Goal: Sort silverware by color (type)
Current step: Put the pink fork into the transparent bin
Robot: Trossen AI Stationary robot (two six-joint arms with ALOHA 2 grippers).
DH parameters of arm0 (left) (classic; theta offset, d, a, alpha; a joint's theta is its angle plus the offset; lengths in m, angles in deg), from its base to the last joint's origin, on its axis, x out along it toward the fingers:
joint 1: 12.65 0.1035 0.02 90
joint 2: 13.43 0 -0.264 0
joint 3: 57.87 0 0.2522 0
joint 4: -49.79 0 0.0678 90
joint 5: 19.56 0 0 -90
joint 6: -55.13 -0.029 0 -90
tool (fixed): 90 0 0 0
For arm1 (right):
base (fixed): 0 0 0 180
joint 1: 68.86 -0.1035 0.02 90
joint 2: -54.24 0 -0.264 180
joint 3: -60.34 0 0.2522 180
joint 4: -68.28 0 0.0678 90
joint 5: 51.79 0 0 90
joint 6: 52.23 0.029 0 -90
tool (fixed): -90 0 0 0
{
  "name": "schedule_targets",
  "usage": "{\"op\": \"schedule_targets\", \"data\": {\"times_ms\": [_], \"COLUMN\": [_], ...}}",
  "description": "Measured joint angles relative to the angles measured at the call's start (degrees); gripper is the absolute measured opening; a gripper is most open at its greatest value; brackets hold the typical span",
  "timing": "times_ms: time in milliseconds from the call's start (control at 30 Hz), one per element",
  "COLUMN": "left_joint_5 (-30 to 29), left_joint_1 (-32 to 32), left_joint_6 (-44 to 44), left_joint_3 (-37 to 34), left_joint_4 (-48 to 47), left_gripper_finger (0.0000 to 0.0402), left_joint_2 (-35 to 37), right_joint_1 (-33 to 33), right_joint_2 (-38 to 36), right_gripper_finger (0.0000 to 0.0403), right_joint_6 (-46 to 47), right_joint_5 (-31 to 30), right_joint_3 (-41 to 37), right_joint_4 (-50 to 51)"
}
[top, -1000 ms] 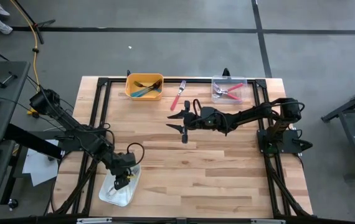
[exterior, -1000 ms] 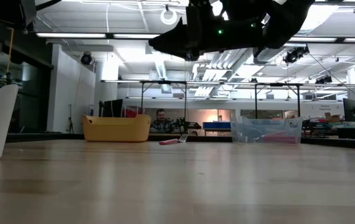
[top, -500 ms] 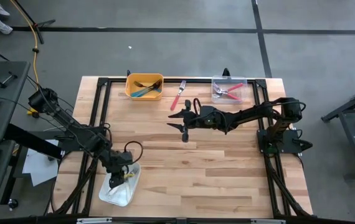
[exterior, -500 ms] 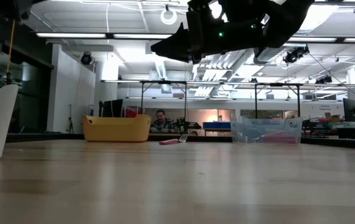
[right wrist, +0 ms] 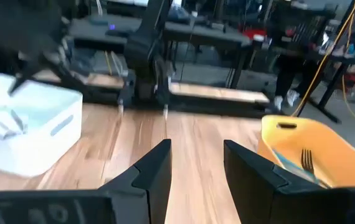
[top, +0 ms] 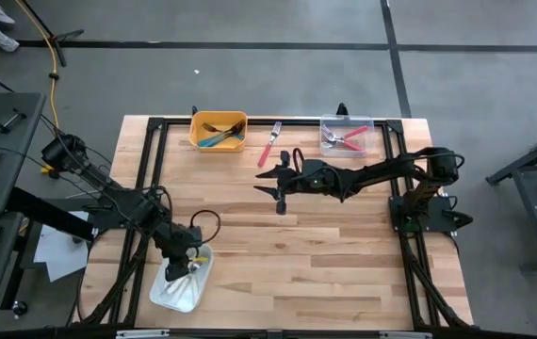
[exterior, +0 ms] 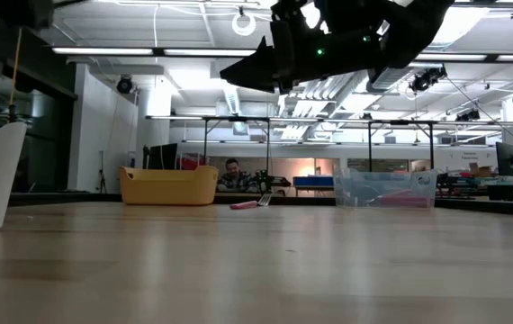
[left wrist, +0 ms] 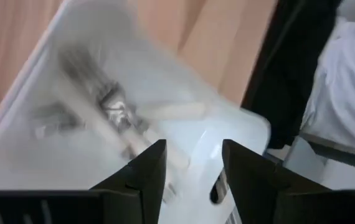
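My left gripper (top: 183, 261) hangs open over the white bin (top: 180, 285) at the table's near left. Its fingers (left wrist: 145, 176) point down at white-handled forks (left wrist: 118, 118) lying in the bin, with nothing between them. My right gripper (top: 275, 185) hovers open above the table's middle, holding nothing (right wrist: 196, 168). A red-handled fork (top: 270, 143) lies flat on the table near the far edge, also seen in the low view (exterior: 249, 203). Teal forks lie in the yellow bin (top: 219, 131), red ones in the clear bin (top: 347, 135).
A black frame (top: 155, 151) runs around the tabletop's left, far and right sides. The yellow bin (exterior: 168, 184) and clear bin (exterior: 384, 189) stand along the far edge. Bare wood (top: 325, 254) fills the middle and near right. A person shows far behind the table (exterior: 231, 173).
My left gripper has risen a little and drawn back toward the table's far edge above the white bin, and a white fork now shows in the bin beside it. My right gripper has kept its place.
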Motion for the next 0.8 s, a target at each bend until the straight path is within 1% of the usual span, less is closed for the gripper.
{"op": "schedule_targets", "data": {"times_ms": [100,167,300,333,433,500,600,733,800], "left_joint_5": [-4.8,-8.06,-11.97,-12.54,-13.31,-13.42,-13.44,-13.63,-15.27], "left_joint_1": [1.25,3.91,12.58,15.1,22.9,27.64,33.66,40.39,43.12], "left_joint_6": [-6.03,-9.92,-16.09,-17.61,-23.33,-28.05,-34.31,-41.48,-45.11], "left_joint_3": [2.69,3.95,4.48,4.48,4.46,4.46,4.47,6.85,9.26], "left_joint_4": [-0.61,-0.65,-0.82,-0.87,-0.31,1.97,7.27,12.35,14.11], "left_gripper_finger": [0.014,0.0127,0.0095,0.0088,0.0069,0.0064,0.0067,0.0089,0.0104], "left_joint_2": [0.02,0.13,0.06,-0.11,-1.66,-3.39,-7.14,-13.9,-17.69], "right_joint_1": [0.0,0.0,-0.06,-0.04,0.93,2.03,3.39,4.13,4.3], "right_joint_2": [-2.55,-5.2,-11.27,-12.6,-14.58,-14.54,-13.59,-13.03,-13.11], "right_gripper_finger": [0.0138,0.0138,0.0132,0.0128,0.0103,0.008,0.0045,0.0007,0.0003], "right_joint_6": [-0.14,-0.15,-0.12,0.0,0.03,0.25,0.26,-0.82,-1.29], "right_joint_5": [-1.49,-3.3,-7.43,-8.36,-8.66,-8.69,-8.83,-8.78,-8.77], "right_joint_3": [0.0,0.0,0.0,0.0,0.02,0.02,0.02,-0.22,-2.58], "right_joint_4": [5.28,9.74,19.85,22.67,27.54,28.19,28.34,27.63,22.61]}}
